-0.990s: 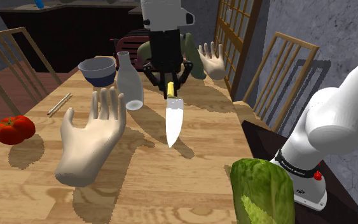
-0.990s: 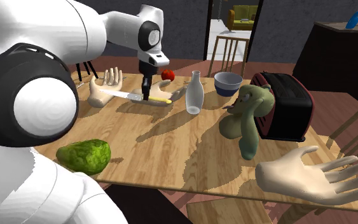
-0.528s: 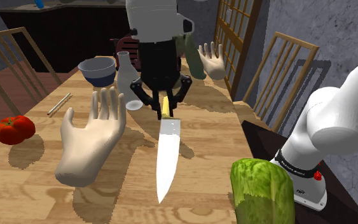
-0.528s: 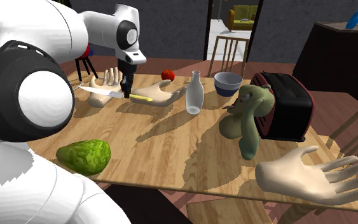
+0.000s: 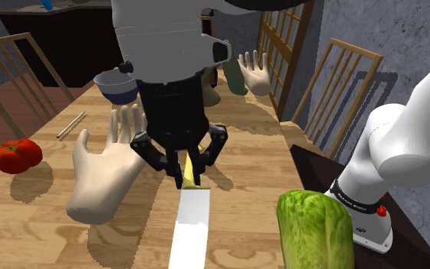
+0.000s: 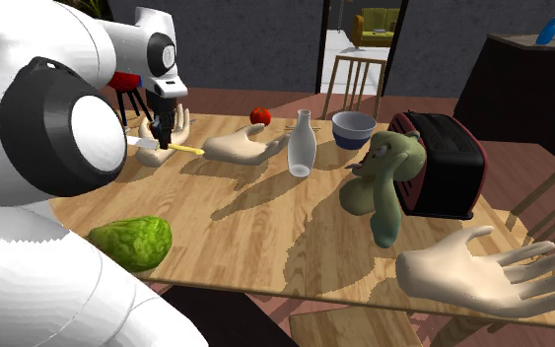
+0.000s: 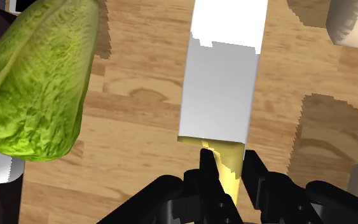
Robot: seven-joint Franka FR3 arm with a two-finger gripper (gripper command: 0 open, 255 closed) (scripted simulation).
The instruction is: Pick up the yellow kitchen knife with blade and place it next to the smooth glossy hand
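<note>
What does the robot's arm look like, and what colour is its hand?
The arm is fat, round and shiny white, with dark rings at its joints. Its hand is all black, with two short fingers.

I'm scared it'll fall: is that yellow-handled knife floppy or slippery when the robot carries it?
Likely stiff: the knife juts straight out, no droop. It may swivel, since the jaws pinch only its narrow yellow handle.

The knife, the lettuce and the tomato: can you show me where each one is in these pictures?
knife (image 7: 217, 95), wrist view, middle of its pale blade.
lettuce (image 5: 315, 229), shoulder view, middle of its leafy green body.
tomato (image 5: 14, 155), shoulder view, middle of its red skin.
</note>
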